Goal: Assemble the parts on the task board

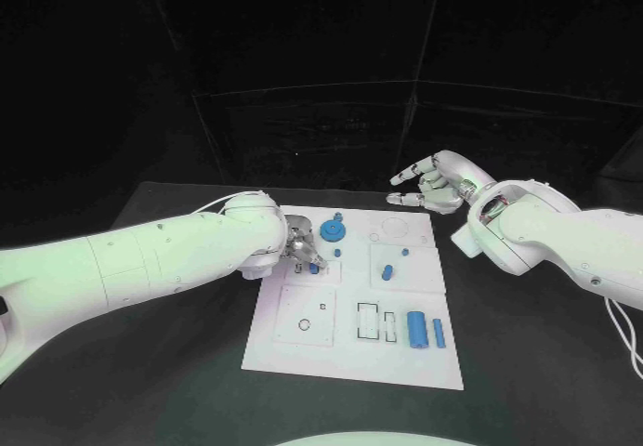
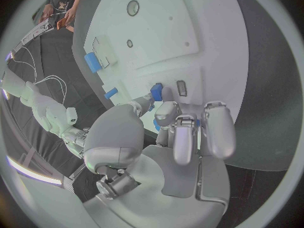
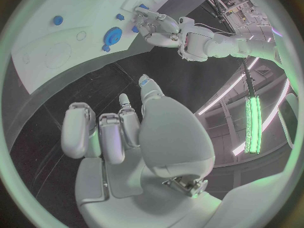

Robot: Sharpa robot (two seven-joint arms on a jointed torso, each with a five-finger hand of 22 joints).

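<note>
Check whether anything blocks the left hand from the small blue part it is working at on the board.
Nothing visible does. The left hand is already at the small blue part on the task board, its fingertips above the part. The right hand hovers beyond the board's far edge, holding nothing.

A matte black table (image 1: 161, 390) filled the lower half of the head view, its far edge running across the middle of the frame. A flat white rectangular task board (image 1: 351, 358) lay directly on it, at the centre and slightly right, long side running from the lower edge toward the middle. A thin white cable (image 1: 624, 334) trailed over the tabletop at the right edge.
</note>
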